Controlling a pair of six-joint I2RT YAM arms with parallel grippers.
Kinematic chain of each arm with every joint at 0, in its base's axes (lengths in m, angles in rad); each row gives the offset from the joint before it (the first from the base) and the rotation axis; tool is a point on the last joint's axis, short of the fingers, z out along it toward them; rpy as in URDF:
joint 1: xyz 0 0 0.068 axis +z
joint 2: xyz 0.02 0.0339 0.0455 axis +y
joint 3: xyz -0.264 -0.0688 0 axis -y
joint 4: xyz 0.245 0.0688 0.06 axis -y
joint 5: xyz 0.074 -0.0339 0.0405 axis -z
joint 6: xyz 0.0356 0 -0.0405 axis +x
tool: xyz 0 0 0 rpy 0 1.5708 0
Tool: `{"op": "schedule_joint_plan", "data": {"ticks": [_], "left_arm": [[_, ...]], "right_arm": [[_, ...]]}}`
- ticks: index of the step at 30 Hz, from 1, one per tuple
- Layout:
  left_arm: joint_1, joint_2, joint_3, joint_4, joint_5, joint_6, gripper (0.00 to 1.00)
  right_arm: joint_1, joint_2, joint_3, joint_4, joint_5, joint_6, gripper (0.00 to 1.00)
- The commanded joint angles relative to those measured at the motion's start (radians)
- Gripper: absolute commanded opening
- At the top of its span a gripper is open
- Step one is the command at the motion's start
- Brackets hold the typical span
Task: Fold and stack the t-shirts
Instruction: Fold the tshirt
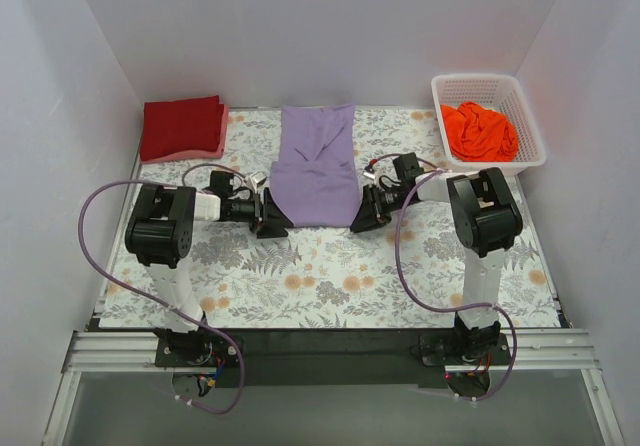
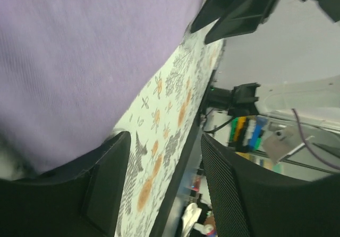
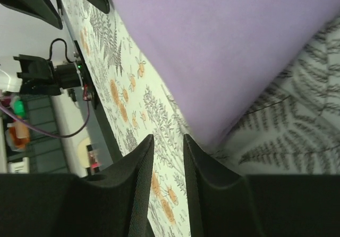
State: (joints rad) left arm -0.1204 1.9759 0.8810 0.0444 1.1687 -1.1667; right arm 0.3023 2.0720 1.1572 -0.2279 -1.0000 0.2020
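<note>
Robot lab test cell. Plain white panel walls box in the worktop on three sides. Aluminium rail frame along near edge; left arm and right arm bolted there, purple cables looping loose.

Right tool, fingers w/ narrow gap, lavender t-shirt corner just beside rt finger, floral surface underneath

Plain white walls enclose an evenly lit table draped in floral cloth.
</note>
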Motion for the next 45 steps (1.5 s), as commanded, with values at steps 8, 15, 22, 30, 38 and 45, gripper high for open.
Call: {"op": "schedule_joint_plan", "data": {"ticks": [8,15,22,30,38,45], "left_arm": [[0.013,-0.324,0.15,-0.396,-0.177,0.781,0.52],[0.008,-0.351,0.053,-0.288,-0.267,1.251,0.53],[-0.053,-0.321,-0.019,-0.207,-0.349,1.467,0.53],[-0.113,-0.305,-0.122,-0.106,-0.438,1.573,0.54],[-0.128,-0.259,-0.113,-0.098,-0.491,1.595,0.38],[-0.128,-0.238,-0.076,-0.163,-0.507,1.609,0.11]], "right_arm": [[0.052,-0.246,0.18,-0.287,0.388,-0.64,0.36],[0.213,-0.239,0.127,-0.188,0.65,-0.901,0.41],[0.274,-0.213,0.076,-0.097,0.712,-0.964,0.43],[0.278,-0.191,0.009,-0.097,0.713,-0.997,0.44],[0.278,-0.269,0.002,-0.148,0.669,-1.013,0.46],[0.279,-0.274,0.075,-0.274,0.589,-1.055,0.46]]}}
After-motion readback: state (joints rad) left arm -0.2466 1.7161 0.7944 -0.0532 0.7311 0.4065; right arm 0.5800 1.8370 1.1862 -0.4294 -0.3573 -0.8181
